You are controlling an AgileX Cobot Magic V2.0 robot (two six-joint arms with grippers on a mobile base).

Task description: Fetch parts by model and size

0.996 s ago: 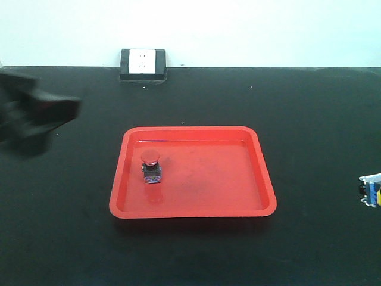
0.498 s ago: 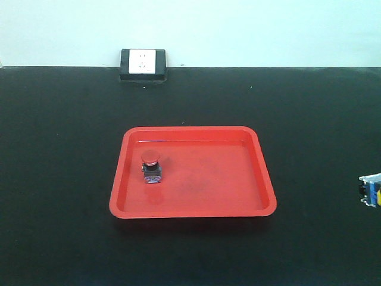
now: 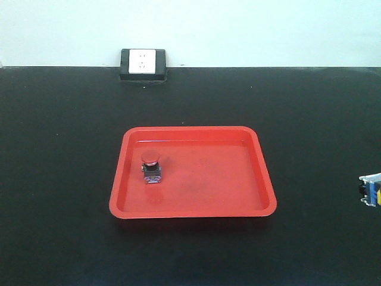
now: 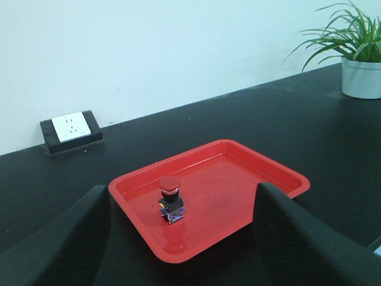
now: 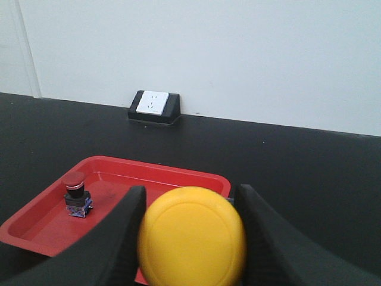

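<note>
**Two buttons: one in the tray, one in the right gripper**

One red tray (image 3: 262, 179) lies flat on a black table (image 3: 59, 179). The red button (image 3: 151, 167) stands upright inside the tray, in its left part, about halfway between the tray's front and back walls. Its round red cap is on top and its dark base, with some blue on it, sits on the tray floor. It does not touch the tray's walls. Nothing else is in the tray.

The left gripper (image 4: 183, 196) is in front of the tray. Its two dark fingers (image 4: 83, 238) are spread wide apart and there is nothing between them. From its own camera the tray and the red button show in the gap.

The right gripper (image 5: 189, 199) is off to the right of the tray. It holds the yellow button (image 5: 191, 241), with one dark finger pressed on each side of the round yellow cap. The base of this button is hidden from that camera.

Behind the tray, against the pale wall (image 3: 238, 30), sits a black socket box (image 3: 143, 64) with a white face. It is well apart from the tray, behind its left end. A green plant (image 4: 351, 36) in a white pot stands far off to the right of the tray.

At the right edge of the front view, well to the right of the tray, a small white, blue and yellow thing (image 3: 370, 190) peeks in. It is cut off, but it is the yellow button in the right gripper.
</note>
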